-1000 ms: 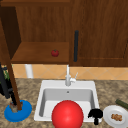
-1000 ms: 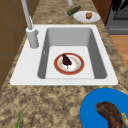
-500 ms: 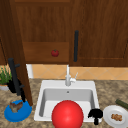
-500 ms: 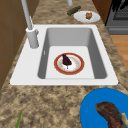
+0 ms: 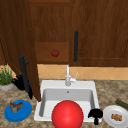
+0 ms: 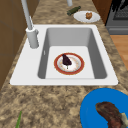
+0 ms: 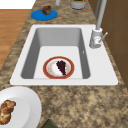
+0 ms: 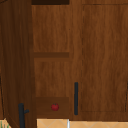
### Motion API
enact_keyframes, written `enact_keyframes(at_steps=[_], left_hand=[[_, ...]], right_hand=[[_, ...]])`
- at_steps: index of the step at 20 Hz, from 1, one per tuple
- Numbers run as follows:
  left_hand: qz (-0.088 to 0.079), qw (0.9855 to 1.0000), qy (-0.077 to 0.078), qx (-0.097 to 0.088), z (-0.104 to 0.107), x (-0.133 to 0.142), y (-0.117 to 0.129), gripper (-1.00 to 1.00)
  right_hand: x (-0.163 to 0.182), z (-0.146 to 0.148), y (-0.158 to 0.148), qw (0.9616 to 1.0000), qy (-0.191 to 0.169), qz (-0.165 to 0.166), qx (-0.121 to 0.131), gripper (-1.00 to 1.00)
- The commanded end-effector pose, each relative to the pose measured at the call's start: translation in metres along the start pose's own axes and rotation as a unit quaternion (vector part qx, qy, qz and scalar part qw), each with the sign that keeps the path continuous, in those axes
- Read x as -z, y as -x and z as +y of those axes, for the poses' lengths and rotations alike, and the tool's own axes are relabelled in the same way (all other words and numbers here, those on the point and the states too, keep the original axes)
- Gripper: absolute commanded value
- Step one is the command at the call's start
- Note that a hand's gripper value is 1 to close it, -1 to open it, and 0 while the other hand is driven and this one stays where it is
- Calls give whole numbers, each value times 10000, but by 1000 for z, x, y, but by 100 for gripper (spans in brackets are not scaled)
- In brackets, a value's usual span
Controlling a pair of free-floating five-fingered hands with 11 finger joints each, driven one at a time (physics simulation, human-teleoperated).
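Left hand (image 5: 20, 82), fingers stretched out beside the open cabinet door's dark bar handle (image 5: 24, 73) (long, upright).

Dark wood wall cabinets (image 5: 100, 30) — tan tile backsplash (image 5: 100, 72) — speckled granite counter (image 6: 50, 100).

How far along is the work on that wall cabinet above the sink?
Done: the left cabinet door is swung part of the way shut, still showing an apple on the shelf. In hand: the left hand sits at that door's handle. Remaining: the left cabinet door has yet to swing fully shut, and the right hand hangs by the front right corner of the sink.
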Motion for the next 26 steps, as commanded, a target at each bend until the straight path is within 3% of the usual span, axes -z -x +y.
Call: enact_keyframes(at_steps=[1, 5, 14, 18, 23, 26], left_hand=[[10, 9999, 160, 39, -3, 28, -3, -100], [295, 9995, -12, 63, -7, 49, -3, -100], [789, 9968, -49, 137, -21, 96, -5, -100], [1042, 9942, -92, 243, -23, 122, -2, -100], [1361, 9896, 78, 461, -29, 144, 7, -100], [1534, 9869, 75, 502, -32, 159, 11, -100]], right_hand=[[0, 0, 0, 10000, 0, 0, 0, 0], [0, 0, 0, 10000, 0, 0, 0, 0], [0, 0, 0, 10000, 0, 0, 0, 0], [0, 0, 0, 10000, 0, 0, 0, 0], [0, 0, 0, 10000, 0, 0, 0, 0], [0, 0, 0, 10000, 0, 0, 0, 0]])
